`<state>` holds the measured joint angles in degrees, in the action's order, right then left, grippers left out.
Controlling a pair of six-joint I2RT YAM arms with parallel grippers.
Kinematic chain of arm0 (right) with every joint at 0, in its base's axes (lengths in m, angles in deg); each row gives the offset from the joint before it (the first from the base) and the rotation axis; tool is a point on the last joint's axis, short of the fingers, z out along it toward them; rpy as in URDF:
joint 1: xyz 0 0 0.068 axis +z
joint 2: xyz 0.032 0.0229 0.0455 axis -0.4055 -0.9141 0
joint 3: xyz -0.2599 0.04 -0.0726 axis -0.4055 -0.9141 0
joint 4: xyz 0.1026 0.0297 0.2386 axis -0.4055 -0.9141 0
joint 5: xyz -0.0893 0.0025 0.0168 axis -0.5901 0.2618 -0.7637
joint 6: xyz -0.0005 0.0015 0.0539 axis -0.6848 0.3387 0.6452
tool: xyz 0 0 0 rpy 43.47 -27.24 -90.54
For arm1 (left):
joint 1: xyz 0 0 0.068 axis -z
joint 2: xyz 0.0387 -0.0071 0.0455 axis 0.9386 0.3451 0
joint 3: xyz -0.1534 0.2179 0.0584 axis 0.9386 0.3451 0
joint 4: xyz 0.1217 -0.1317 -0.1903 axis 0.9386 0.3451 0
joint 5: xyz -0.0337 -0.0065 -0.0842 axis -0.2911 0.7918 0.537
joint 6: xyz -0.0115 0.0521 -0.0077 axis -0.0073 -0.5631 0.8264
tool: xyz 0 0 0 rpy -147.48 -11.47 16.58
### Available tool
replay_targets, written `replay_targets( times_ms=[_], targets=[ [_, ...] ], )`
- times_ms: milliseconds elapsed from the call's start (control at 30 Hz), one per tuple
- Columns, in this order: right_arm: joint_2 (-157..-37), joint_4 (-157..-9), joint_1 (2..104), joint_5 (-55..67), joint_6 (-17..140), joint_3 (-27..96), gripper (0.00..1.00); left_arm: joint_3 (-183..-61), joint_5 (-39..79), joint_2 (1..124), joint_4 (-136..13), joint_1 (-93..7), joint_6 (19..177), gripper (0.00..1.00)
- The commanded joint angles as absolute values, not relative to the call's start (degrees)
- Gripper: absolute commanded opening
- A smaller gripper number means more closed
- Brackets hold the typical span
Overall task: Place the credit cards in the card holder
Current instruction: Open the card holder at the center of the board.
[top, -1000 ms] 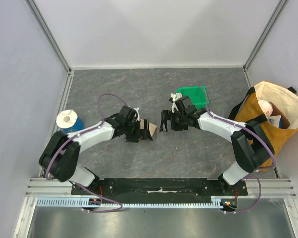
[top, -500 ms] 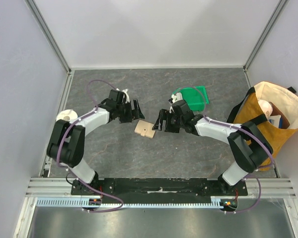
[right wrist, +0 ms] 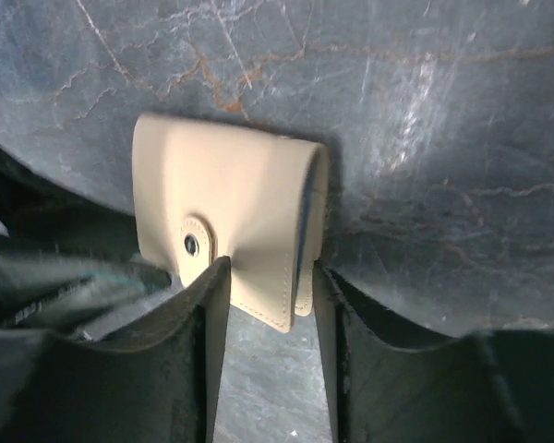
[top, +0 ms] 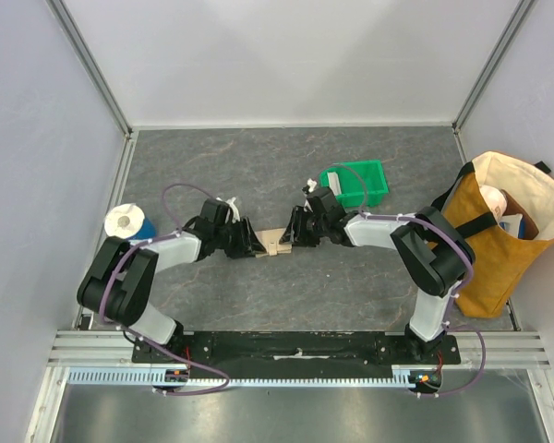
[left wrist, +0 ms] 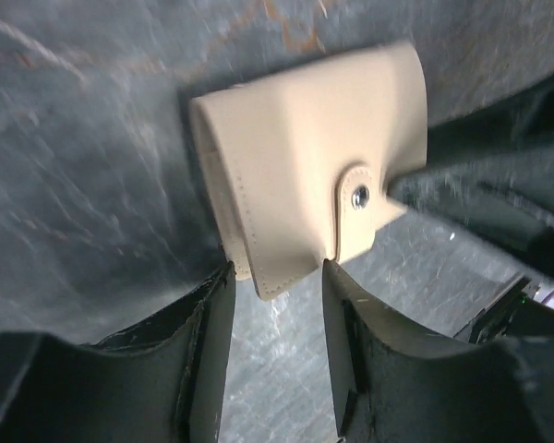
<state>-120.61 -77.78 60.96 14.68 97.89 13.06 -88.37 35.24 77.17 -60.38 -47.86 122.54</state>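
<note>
The tan card holder (top: 275, 242) lies folded and snapped on the grey table between both arms. My left gripper (top: 256, 247) is at its left end, not yet gripping it. In the left wrist view the fingertips stand apart at the card holder's near edge, so the left gripper (left wrist: 277, 269) is still part open. My right gripper (top: 292, 237) is closing at the opposite end. In the right wrist view the right gripper's fingers are still apart at the card holder's edge beside the snap. A thin bluish edge shows inside the fold; I cannot tell whether it is a card. No other credit cards are in view.
A green plastic bin (top: 355, 180) stands just behind the right arm. At the right wall leans a tan tote bag (top: 499, 231) with items inside. A blue and white roll (top: 126, 222) sits at the left wall.
Both arms came inward and down onto the card holder from either side. Both pairs of jaws went from wide open to part open at its ends.
</note>
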Motion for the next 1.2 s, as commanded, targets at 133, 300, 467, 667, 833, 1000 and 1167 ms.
replay_targets(
  times_ms=[133,300,467,667,833,1000,1167],
  targets=[
    [-122.58,-84.4,61.28,13.2,84.81,20.25,0.24,-80.37,31.83,67.38,-62.38,-41.25,131.33,0.56],
    [-124.6,-86.42,61.01,19.61,76.9,21.92,0.07,-85.01,24.1,61.84,-50.62,-41.34,125.9,0.7],
    [-125.04,-89.41,61.01,20.32,70.31,22.45,0.0,-91.52,17.06,61.83,-43.74,-43.08,120.09,0.85],
    [-118.03,-83.19,60.92,22.07,61.52,16.14,0.0,-95.57,38.17,69.47,-53.82,-52.05,113.06,0.91],
    [-112.48,-72.91,61.01,22.52,61.76,10.25,0.0,-96.8,56.05,78.78,-62.26,-55.49,112.79,0.93],
    [-108.26,-66.39,61.01,24.27,62.82,5.23,0.0,-94.6,65.21,84.68,-71.24,-55.4,116.29,0.93],
    [-106.68,-65.42,61.1,25.33,62.12,3.56,0.0,-92.14,69.94,87.66,-78.18,-55.31,119.29,0.93]
  ],
)
